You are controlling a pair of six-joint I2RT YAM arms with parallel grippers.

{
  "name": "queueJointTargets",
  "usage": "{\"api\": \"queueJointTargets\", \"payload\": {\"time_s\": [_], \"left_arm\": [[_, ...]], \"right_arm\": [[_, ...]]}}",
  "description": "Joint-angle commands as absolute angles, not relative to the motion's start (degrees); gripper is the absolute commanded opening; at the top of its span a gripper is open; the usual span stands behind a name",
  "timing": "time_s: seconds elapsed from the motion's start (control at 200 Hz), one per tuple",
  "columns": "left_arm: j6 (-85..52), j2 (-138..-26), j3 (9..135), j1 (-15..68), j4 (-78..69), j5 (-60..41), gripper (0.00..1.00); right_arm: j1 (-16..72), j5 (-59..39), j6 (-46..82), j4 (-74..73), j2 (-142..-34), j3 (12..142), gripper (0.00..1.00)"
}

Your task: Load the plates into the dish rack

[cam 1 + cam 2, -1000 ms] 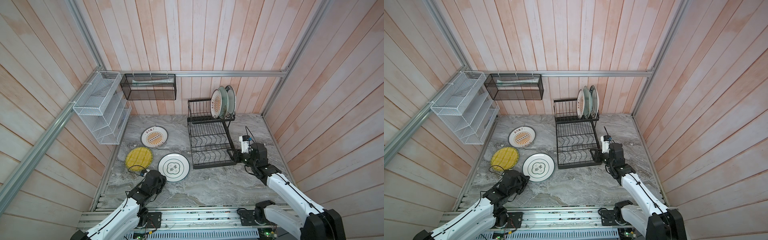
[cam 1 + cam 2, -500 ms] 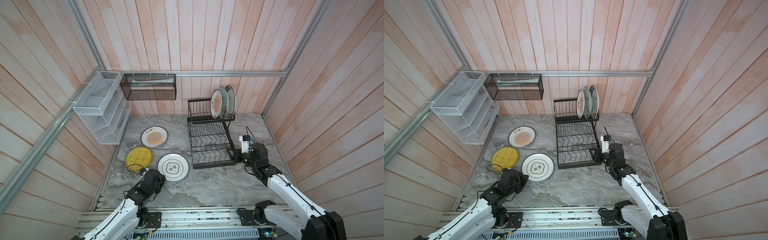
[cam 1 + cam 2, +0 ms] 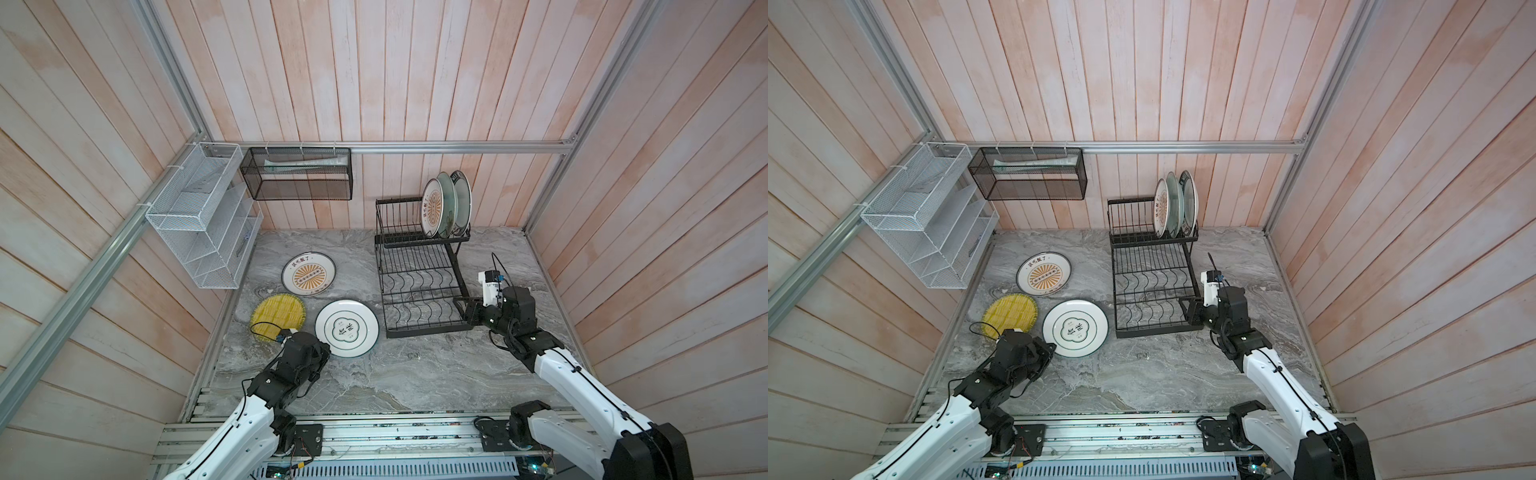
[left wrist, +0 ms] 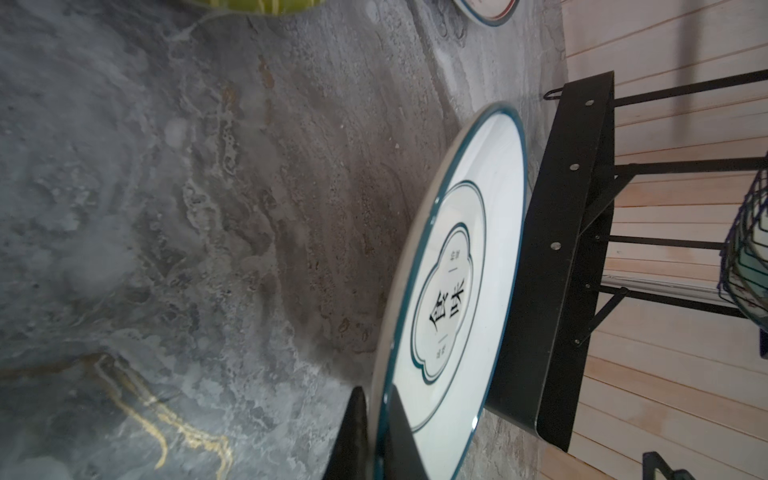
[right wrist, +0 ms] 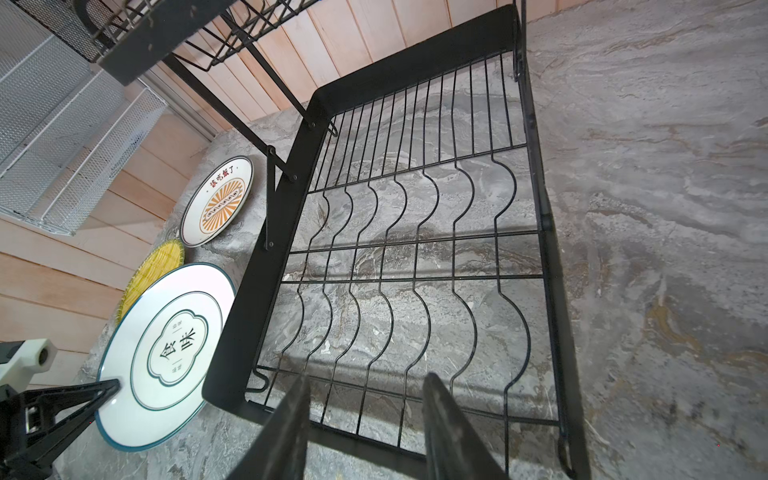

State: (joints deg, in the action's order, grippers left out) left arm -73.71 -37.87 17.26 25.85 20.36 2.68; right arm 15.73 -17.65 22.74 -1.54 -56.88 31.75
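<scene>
The green-ringed plate (image 3: 346,328) is held tilted above the table (image 3: 415,374), near the front left and just beside the left side of the dish rack (image 3: 430,330). The left jaws are shut tight on the plate's near rim. In the left wrist view one finger (image 4: 353,432) sits under the rim and the other sits on the white face.

The yellow plate (image 3: 277,312) lies flat close to the table's left edge. The flat sunburst plate (image 3: 308,273) lies behind it, nearer the back.

The dish rack stands at the back of the table, a bit right of the middle. Three plates stand on edge at the right end of its upper basket (image 3: 399,232): the standing sunburst plate (image 3: 432,208), the mint plate (image 3: 448,199) and the dark-rimmed plate (image 3: 463,199). The lower tray (image 5: 249,299) has no plates in it.

The right jaws are at the tray's front right corner. Their fingers (image 5: 291,428) stand apart and hold nothing.

A white mesh shelf (image 3: 203,220) hangs on the left wall. A black mesh basket (image 3: 299,178) hangs on the back wall.
</scene>
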Motion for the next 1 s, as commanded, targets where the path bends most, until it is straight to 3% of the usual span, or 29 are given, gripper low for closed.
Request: {"api": "queueJointTargets", "payload": {"time_s": [0.0, 0.525, 0.995], "left_arm": [[-70.6, -38.0, 21.2, 25.2, 16.9, 0.8, 0.0], [-61.7, -49.3, 30.7, 23.8, 6.4, -13.9, 0.0], [-58.1, -61.1, 31.3, 23.8, -9.9, -22.7, 0.0]], "right_arm": [[16.1, -17.0, 23.2, -2.1, -56.5, 30.9, 0.45], [16.0, -18.9, 29.5, -7.4, -57.4, 29.7, 0.45], [16.2, -29.6, 38.2, -20.4, -61.3, 27.1, 0.45]]}}
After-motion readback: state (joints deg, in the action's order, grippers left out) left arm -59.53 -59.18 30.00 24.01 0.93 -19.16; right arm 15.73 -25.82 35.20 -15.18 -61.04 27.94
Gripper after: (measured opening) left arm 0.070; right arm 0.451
